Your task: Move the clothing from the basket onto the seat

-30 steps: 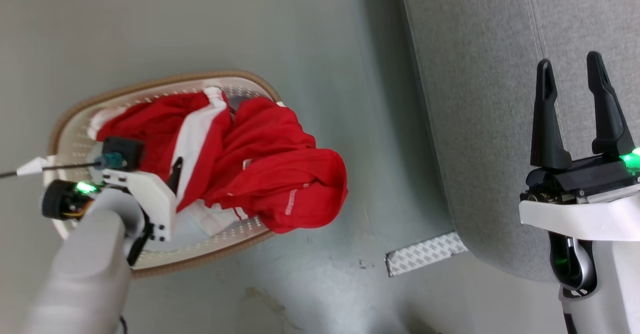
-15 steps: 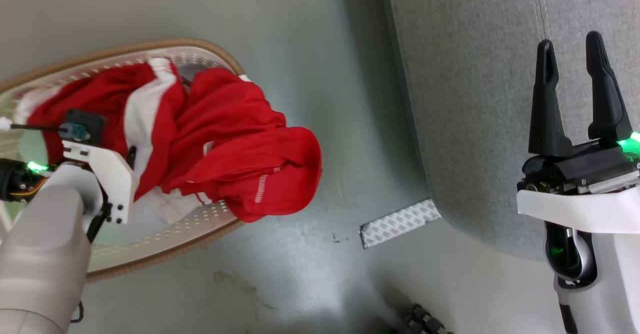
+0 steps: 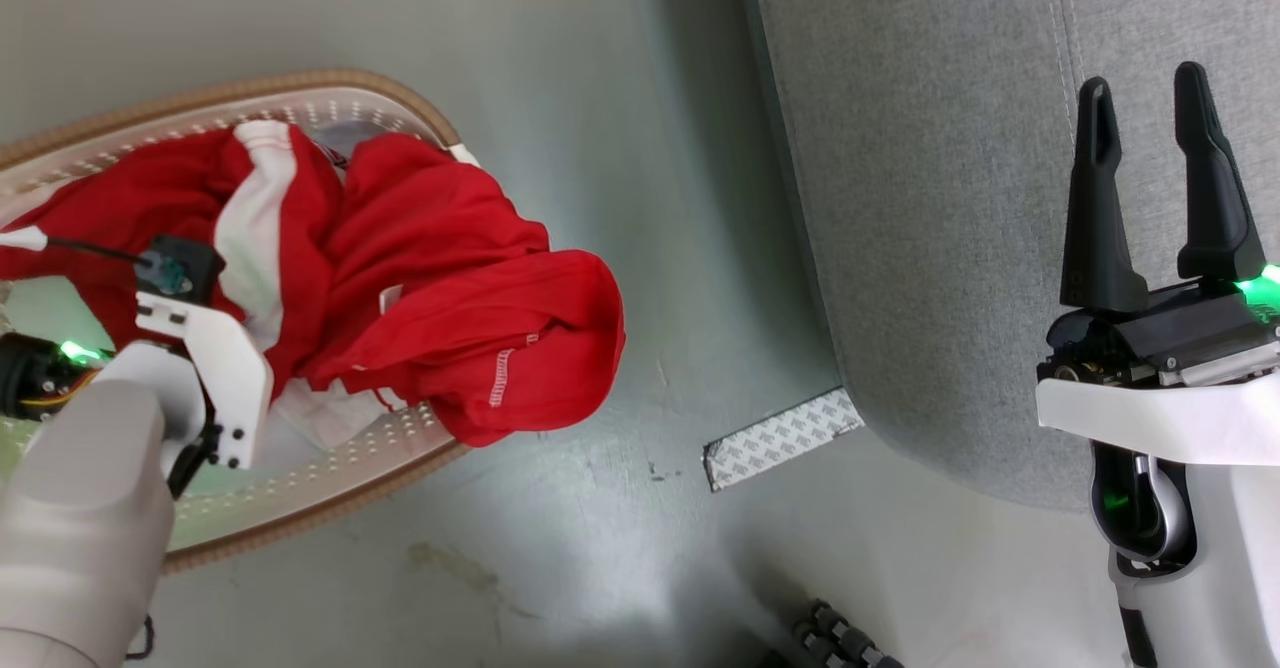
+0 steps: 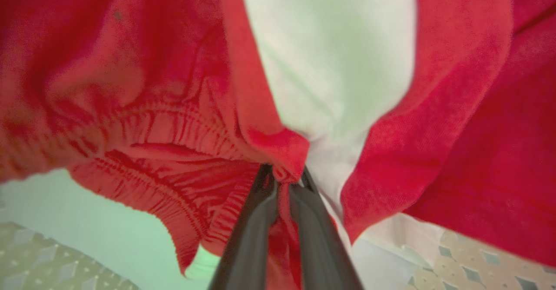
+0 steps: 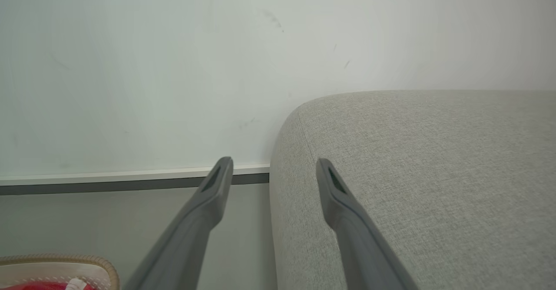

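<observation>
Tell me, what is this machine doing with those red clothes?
The robot is emptying a laundry basket onto the grey seat beside it. Its left pincer is shut on a fold of the red clothing, which lies heaped in the basket, one part hanging over the rim. The right pincer is open, holding nothing, above the seat's edge. No clothing is on the seat yet.

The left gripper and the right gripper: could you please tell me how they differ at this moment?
The left gripper is shut on a fold of the clothing, while the right gripper is open and holds nothing. The left gripper reaches into the basket; the right gripper hovers over the seat. Both have two long dark fingers.
</observation>
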Tool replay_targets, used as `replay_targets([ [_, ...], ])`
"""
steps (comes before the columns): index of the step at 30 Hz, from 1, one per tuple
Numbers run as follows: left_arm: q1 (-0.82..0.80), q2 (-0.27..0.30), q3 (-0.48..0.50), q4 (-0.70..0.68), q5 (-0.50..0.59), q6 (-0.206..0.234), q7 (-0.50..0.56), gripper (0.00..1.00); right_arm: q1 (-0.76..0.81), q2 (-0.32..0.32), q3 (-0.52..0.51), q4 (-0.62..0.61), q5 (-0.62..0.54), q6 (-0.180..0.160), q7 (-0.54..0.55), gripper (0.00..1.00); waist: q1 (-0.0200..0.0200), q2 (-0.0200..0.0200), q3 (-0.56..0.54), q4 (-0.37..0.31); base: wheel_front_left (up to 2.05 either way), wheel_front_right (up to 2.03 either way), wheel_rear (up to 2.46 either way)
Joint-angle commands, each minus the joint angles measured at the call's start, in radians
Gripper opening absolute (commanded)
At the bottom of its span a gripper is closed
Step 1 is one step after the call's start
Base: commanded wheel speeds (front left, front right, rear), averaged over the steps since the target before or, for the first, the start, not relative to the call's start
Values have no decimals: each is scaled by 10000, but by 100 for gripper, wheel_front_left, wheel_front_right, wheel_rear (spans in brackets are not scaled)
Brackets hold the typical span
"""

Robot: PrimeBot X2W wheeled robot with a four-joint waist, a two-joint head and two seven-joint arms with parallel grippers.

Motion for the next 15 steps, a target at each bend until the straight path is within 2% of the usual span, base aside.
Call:
replay_targets([
  [1, 185, 86, -106, -89, -333, 17, -162, 0, -44, 37, -57, 35, -15, -21, 7, 100, -1, 0, -126, 56, 0, 0, 0],
  [9, 558, -240, -574, -276, -1128, 17, -861, 0, -16, 35, -117, 147, -308, -21, 7, 100, -1, 0, -1123, 462, 0, 0, 0],
  [15, 888, -849, -830, -362, -1767, 17, -1567, 0, 253, 32, -259, 378, -826, -21, 7, 100, -1, 0, -2417, 1074, 0, 0, 0],
])
